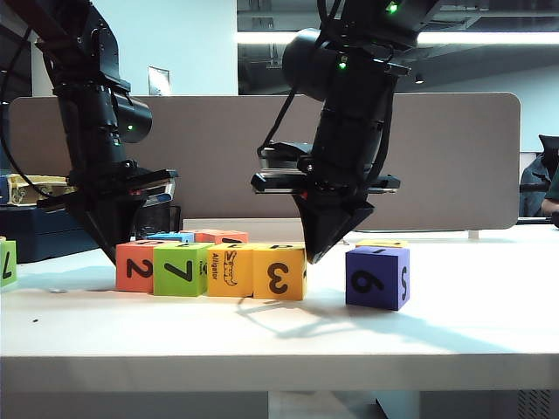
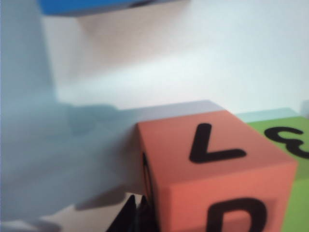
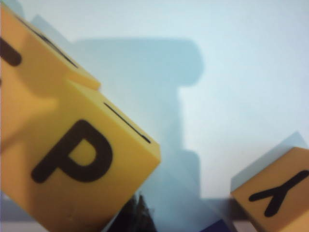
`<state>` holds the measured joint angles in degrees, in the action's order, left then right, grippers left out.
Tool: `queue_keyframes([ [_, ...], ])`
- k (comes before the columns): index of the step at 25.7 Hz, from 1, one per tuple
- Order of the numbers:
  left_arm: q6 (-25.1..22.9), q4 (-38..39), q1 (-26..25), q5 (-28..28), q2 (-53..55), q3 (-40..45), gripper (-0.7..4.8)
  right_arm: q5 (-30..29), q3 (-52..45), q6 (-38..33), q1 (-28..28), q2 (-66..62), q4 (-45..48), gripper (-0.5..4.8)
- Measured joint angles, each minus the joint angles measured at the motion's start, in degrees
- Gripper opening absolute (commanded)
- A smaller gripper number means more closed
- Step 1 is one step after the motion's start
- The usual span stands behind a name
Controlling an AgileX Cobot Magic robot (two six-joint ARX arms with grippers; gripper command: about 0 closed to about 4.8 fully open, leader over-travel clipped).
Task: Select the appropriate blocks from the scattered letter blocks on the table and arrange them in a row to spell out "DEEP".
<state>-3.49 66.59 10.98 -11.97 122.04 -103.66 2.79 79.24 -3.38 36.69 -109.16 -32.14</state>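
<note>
Four blocks already side by side near the front of the desk [image 1: 454,340], faces touching: red-orange block [image 1: 138,265] at the left end, then green block [image 1: 181,269], alligator block [image 1: 231,270] and yellow-orange block [image 1: 279,271] at the right end. On the top faces, a "D" on the red-orange block and a "P" on the yellow-orange one, so seemingly spelled toward the robot. Left gripper [image 1: 112,253] low at the left end of the row, jaws pressed together and holding nothing, tip beside the red-orange block; touching or just apart, cannot tell. Right gripper [image 1: 316,255] down at the right end beside the yellow-orange block, tip tapering to a point, so jaws seemingly together and empty. Purple block [image 1: 377,277] apart to the right; blue block [image 1: 171,236] and an orange one [image 1: 221,236] behind the row; another green one [image 1: 7,260] at the far left edge. Step in hand, by the look of it: squaring the row from both ends. Best done with slow, level, equal pressure low on the end faces, to avoid buckling or tipping the foam, and without nudging the purple block nearby.
</note>
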Motion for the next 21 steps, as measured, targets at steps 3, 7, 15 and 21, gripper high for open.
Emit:
queue_keyframes([
  [3, -0.17, 0.04, 0.37, -1.16, 0.0, 0.0, -0.06, 0.02, 0.02, 0.0, 0.0, 0.0, 0.39, -0.02],
  [7, -0.2, 0.42, 0.74, -2.14, 0.0, 0.0, -0.06, 0.15, 0.0, 0.0, -0.09, 0.0, 0.37, -0.02],
  [15, -0.15, 2.67, 1.09, -2.19, 0.0, 0.0, -0.06, 0.44, 0.0, 0.0, -0.2, -0.11, 0.79, -0.02],
  [21, -0.13, 4.46, 1.33, -3.98, 0.0, 0.0, -0.06, 0.81, -0.04, 0.0, -0.28, -0.11, 1.03, -0.02],
])
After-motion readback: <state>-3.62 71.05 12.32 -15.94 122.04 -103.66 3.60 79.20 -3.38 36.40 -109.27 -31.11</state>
